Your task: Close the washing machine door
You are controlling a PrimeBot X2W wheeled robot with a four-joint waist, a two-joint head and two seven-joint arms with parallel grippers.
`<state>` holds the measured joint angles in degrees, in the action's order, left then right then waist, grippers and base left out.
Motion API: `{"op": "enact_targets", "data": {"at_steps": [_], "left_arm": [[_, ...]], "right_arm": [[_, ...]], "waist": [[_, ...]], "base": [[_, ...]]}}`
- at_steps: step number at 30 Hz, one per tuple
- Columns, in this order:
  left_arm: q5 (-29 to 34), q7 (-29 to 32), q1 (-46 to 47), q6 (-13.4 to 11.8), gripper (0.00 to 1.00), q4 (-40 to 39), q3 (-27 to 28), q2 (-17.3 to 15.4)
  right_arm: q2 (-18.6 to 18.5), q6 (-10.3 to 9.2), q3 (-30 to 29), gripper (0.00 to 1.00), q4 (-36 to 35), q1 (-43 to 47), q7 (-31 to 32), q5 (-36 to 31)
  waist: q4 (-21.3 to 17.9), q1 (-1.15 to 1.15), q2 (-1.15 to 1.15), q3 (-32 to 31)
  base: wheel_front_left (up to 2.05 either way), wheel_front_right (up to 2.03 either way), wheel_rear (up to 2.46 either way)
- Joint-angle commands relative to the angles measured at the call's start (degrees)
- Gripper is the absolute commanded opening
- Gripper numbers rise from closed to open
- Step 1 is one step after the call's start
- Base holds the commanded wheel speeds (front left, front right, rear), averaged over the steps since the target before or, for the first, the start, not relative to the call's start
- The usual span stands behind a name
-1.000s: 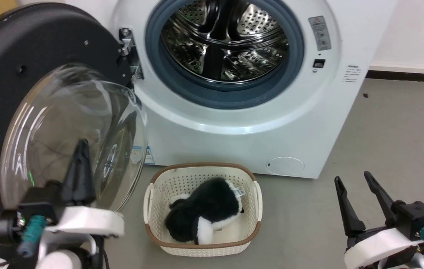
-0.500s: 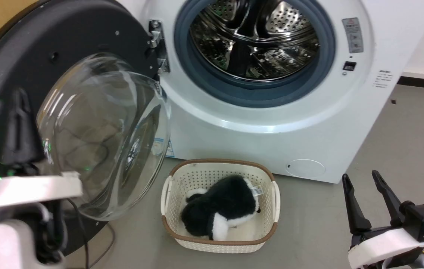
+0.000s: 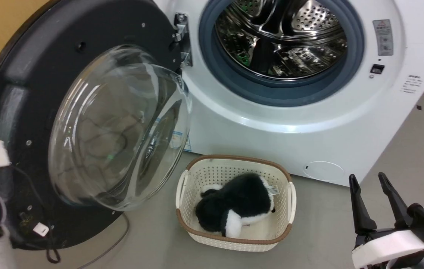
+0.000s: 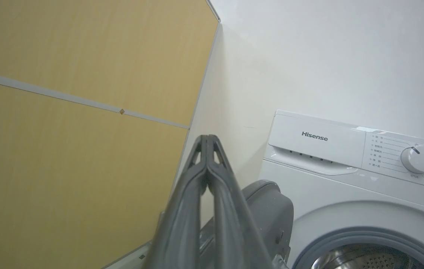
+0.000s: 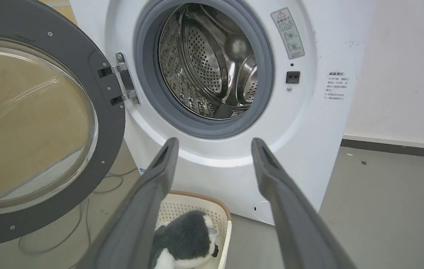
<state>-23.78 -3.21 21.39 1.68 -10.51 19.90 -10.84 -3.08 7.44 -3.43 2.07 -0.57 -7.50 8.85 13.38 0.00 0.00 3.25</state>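
Head view, washing machine door (image 3: 18,93) open, left of right jaws

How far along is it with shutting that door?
Nothing looks done: the washing machine door stands wide open, clear of the drum. In hand: the left gripper, shut, sits by the door's edge; contact unclear. The right gripper hangs open. Left: swing the door shut.

The washing machine door (image 3: 29,74) is dark plastic around smooth clear glass; the drum (image 3: 290,33), shiny steel.
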Motion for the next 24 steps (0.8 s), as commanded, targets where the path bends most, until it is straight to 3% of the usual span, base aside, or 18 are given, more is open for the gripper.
{"op": "enact_targets", "data": {"at_steps": [1,8,15,24], "left_arm": [[-1.48,0.49,1.41,-0.08,0.00,0.42,1.13,-0.70],[-9.48,2.85,3.51,-0.44,0.00,6.52,7.07,-2.02],[-19.93,9.31,3.95,-0.73,0.00,14.88,12.63,-2.79],[-30.96,19.54,2.09,2.86,0.00,20.93,14.30,-2.22]], "right_arm": [[0.11,0.02,-0.22,1.00,0.29,-0.29,-0.58,0.59],[0.12,0.03,-0.86,1.00,0.82,-0.69,-1.42,1.34],[0.13,0.03,-1.40,1.00,1.21,-1.04,-2.26,2.10],[0.15,0.03,-2.08,1.00,0.88,-1.63,-3.33,2.60]], "waist": [[0.52,0.00,0.00,0.19],[2.51,0.00,0.00,1.07],[3.98,0.00,0.00,1.87],[5.70,0.00,0.00,2.84]], "base": [[0.00,0.00,0.00],[0.00,0.00,0.00],[0.00,0.00,0.00],[0.00,0.00,0.00]]}}
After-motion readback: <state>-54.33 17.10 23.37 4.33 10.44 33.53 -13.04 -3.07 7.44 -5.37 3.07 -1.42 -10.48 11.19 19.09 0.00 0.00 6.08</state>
